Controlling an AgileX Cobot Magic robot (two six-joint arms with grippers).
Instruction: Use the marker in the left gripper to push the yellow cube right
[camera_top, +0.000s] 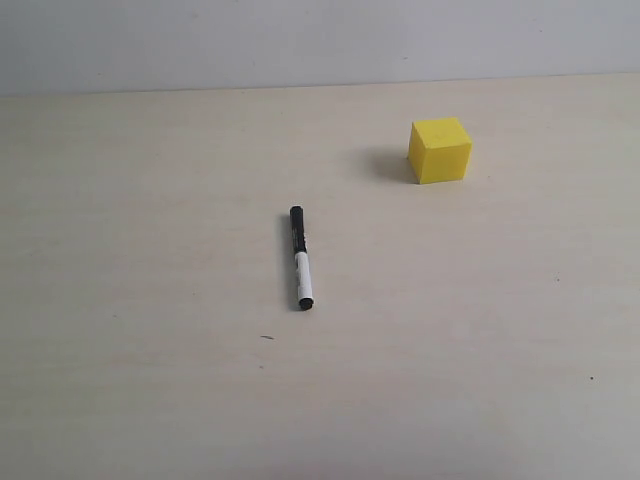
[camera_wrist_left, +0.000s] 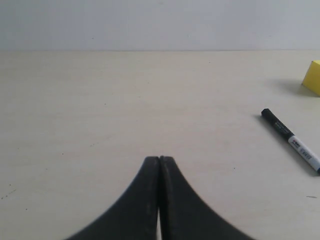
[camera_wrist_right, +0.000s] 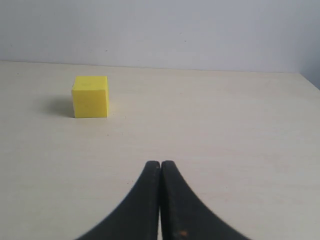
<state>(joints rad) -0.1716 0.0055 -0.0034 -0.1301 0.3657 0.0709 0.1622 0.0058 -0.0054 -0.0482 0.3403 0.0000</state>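
The left pincer (camera_wrist_left: 159, 160) is shut: its two black fingers (camera_wrist_left: 145, 200) are pressed flat together from tip to base and clamp nothing. The marker (camera_top: 301, 258) is not in it. It lies flat on the pale surface (camera_top: 120, 300), ahead of the left pincer's tips and well off to the side, on the same side as the yellow cube (camera_top: 440, 150).

In the exterior view the marker's long axis runs almost straight from near to far, leaning only slightly. The long black cap is the far end, and the white barrel with its short black end is the near end. The cube stands apart from the marker, beyond the cap end and off to the right.

From the left wrist the marker (camera_wrist_left: 292, 141) lies slanted. Its cap end is farther ahead of the pincer and closer to its centre line. The barrel end runs out to the edge of the picture, where the tip is barely seen. The printing on the barrel is too small to read. Only a corner of the cube (camera_wrist_left: 313, 78) shows there, cut off by the frame.

The right pincer (camera_wrist_right: 160, 163) is likewise closed on nothing, with the cube (camera_wrist_right: 90, 96) whole, ahead of it and off to one side. The roots of both pincers are blurred and cropped.
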